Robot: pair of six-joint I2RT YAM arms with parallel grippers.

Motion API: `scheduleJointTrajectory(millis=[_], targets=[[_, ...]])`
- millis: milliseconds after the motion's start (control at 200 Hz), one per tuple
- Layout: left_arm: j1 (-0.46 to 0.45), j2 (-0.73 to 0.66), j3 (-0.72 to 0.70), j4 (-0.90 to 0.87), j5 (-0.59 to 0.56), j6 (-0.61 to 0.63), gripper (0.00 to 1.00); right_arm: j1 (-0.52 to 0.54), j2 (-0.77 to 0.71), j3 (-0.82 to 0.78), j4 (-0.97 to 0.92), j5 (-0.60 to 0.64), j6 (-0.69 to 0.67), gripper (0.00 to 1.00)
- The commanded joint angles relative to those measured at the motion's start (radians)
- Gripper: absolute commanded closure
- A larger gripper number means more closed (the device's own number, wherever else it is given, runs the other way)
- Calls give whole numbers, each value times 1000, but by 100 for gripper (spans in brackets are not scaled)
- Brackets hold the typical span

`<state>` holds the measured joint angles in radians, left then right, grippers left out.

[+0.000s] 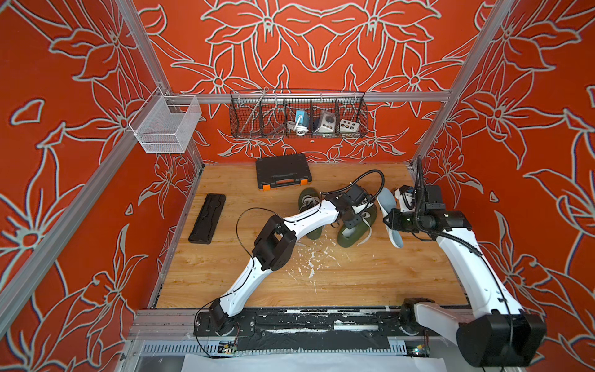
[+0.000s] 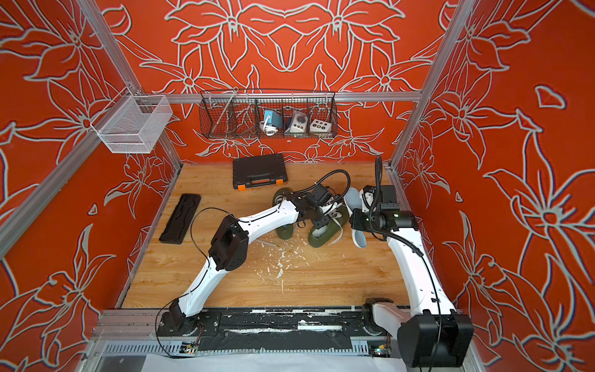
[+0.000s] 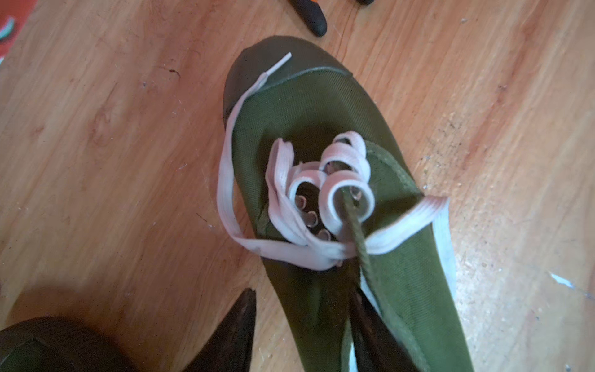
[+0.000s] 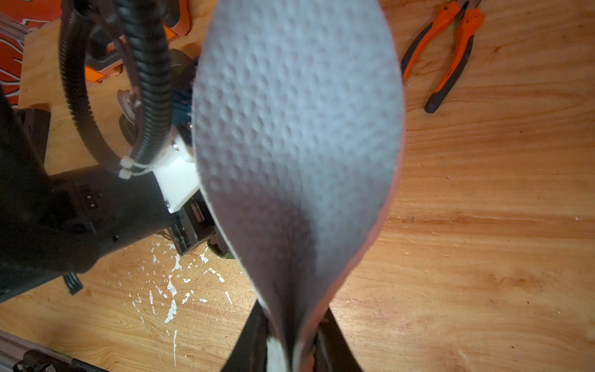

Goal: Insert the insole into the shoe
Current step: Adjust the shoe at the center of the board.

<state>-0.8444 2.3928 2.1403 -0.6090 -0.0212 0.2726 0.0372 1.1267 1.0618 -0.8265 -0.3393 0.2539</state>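
Insole [image 4: 296, 145] fills right wrist view, pinched by right tool [image 4: 291, 309]; left tool [image 3: 304, 296] spread astride shoe [image 3: 322, 112] side, bases cropped.

Far centre: black plastic tool case with orange latches [image 1: 283, 170], shut, flat on the wooden tabletop [image 1: 354, 283]. Left: long black moulded tray [image 1: 207, 218]. Back wall: black wire basket [image 1: 244, 128] holding a blue box [image 1: 300, 116] and two white boxes, possibly switch units. Left rail: white mesh basket [image 1: 167, 128]. White flecks [image 1: 310, 261] near centre. Orange-handled pliers [image 4: 454, 61] on the table.
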Motion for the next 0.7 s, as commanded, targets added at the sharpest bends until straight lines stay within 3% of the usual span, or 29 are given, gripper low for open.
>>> scheduleJointTrajectory(millis=[0, 285, 450, 696], targets=[[-4, 11, 7, -25, 29, -14, 51, -10, 4, -13, 7, -17, -2, 78], [-19, -24, -42, 6, 51, -42, 42, -10, 2, -26, 14, -20, 0, 78], [-19, 3, -42, 16, 33, -47, 42, -10, 1, -23, 11, -23, -5, 78], [-19, 29, 19, 56, -127, -95, 67, -10, -2, -21, 7, -21, -8, 79]])
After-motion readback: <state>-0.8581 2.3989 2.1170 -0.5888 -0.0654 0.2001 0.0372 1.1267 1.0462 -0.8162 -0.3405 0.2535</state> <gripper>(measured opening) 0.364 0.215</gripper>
